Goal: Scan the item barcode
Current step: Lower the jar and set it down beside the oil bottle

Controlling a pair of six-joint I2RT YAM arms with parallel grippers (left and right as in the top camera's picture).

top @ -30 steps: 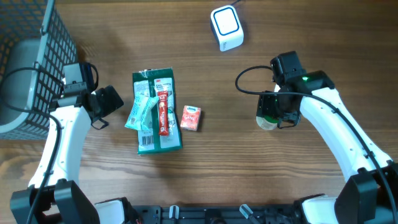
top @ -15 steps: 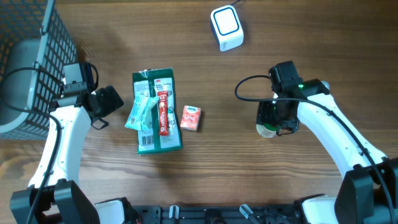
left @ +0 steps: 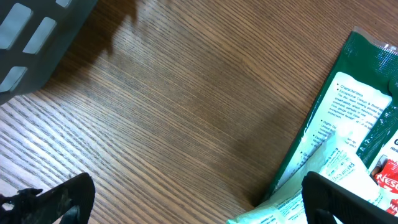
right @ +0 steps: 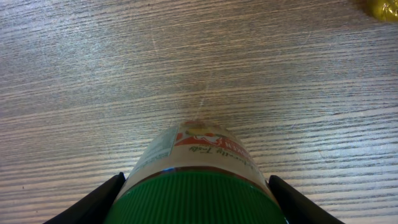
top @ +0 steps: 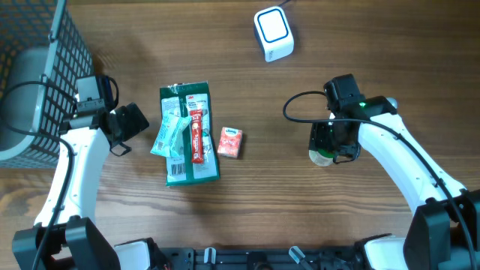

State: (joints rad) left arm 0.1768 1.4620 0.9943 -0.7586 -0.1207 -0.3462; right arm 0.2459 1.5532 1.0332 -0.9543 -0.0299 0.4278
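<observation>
Overhead shows one scanner (top: 272,33), one jar (top: 322,154), three packets (top: 196,96), one box (top: 230,142).

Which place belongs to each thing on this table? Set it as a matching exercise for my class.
Things: 1 white scanner; 2 black basket; 3 green-lidded jar; 4 pink box.
Places: A beside the green packet; B held in the right gripper; C overhead view's left edge; D overhead view's top middle.
Pairs: 1-D, 2-C, 3-B, 4-A.

Green-lidded jar (right: 198,168), green pouch (top: 204,169), pink box (top: 230,142), white scanner (top: 272,34), brown wood-grain table (top: 300,210).
</observation>
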